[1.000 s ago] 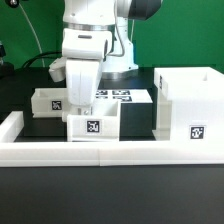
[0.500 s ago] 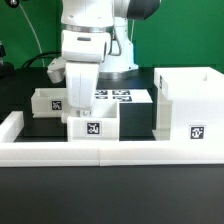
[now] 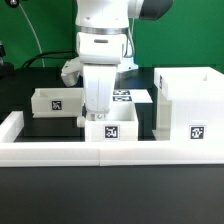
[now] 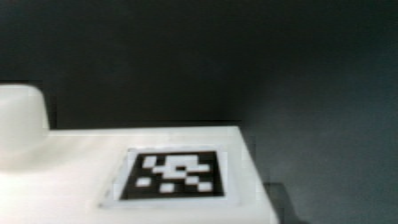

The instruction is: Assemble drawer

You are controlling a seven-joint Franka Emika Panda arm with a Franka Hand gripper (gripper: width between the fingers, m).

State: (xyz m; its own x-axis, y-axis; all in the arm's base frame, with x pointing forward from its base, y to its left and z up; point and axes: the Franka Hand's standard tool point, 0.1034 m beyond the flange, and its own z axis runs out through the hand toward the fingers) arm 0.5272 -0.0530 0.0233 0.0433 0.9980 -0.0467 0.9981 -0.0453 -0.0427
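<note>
- White plastic made up all the drawer parts I could see on the black table (image 3: 35,128).
- From the exterior view, the gripper (image 3: 97,116) was down at the near tray (image 3: 124,128), its fingertips at the tray's rim on the exterior view's left end.
- The pincer was pinching the tray's wall.
- The near tray sat just behind the low border wall (image 3: 50,152), its square tag (image 3: 111,131) facing the camera.
- The other tray (image 3: 55,101) lay farther back towards the exterior view's left, apart from the near tray.
- The box shell (image 3: 190,105) stood upright at the exterior view's right, near the near tray with a gap between them.
- The marker board (image 3: 128,96) lay flat behind the arm.
- On the wrist view I saw one white finger (image 4: 18,120) beside a white face carrying a blurred tag (image 4: 173,175), with dark table beyond.
</note>
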